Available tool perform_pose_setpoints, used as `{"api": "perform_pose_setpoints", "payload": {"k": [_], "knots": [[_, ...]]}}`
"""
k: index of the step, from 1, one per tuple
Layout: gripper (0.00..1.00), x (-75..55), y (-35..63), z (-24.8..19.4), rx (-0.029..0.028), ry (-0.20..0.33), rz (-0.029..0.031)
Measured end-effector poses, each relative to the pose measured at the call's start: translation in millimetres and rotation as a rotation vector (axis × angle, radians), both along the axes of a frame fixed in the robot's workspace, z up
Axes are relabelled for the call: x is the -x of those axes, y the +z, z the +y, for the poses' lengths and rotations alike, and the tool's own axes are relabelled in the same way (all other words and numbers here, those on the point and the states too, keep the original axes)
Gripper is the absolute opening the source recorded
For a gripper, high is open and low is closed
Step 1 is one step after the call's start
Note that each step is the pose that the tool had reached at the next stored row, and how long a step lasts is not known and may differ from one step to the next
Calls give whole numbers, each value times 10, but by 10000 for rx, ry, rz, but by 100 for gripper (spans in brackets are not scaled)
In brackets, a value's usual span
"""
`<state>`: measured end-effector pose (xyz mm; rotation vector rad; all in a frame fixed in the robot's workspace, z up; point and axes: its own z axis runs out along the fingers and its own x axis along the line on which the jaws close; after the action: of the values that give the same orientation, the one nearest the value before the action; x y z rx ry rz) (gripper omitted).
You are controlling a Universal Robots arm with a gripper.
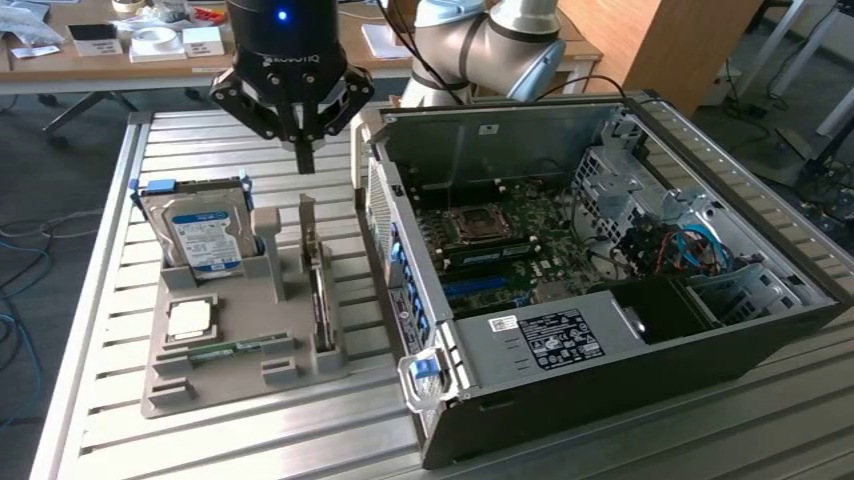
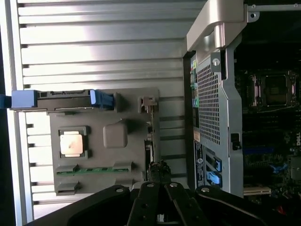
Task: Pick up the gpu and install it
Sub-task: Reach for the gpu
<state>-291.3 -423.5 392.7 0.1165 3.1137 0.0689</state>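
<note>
One pincer (image 1: 304, 160), closed tight on nothing, above the table (image 1: 227, 135). At its 6 o'clock in the exterior view, one gpu (image 1: 318, 290) on edge in one grey tray (image 1: 200, 392). At the gpu's 9 o'clock, one hard drive (image 1: 207, 235), one memory stick (image 1: 230, 349); at 3 o'clock, one open case (image 1: 747, 335).

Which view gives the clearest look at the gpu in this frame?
The exterior view: the gpu stands on edge in the gray tray, its long side visible. The wrist view looks down on its thin top edge, so little of the board shows.
</note>
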Motion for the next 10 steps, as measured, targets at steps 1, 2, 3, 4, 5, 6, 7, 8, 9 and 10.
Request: {"api": "perform_pose_setpoints", "payload": {"k": [1, 2, 3, 4, 5, 6, 7, 8, 9, 10], "knots": [[11, 1, 0, -26, 0, 0, 0], [11, 3, -1, -54, 0, 0, 0], [11, 3, -1, -78, 1, -1, 0], [11, 4, -1, -101, 0, 0, 0], [11, 4, -2, -123, 0, -1, 0], [11, 4, -2, -143, 1, 0, 0], [11, 4, -3, -160, 1, 0, 0], [11, 4, -4, -172, 1, 0, -1], [11, 4, -5, -181, 3, 0, -1], [11, 4, -5, -188, 5, 0, 0]]}}
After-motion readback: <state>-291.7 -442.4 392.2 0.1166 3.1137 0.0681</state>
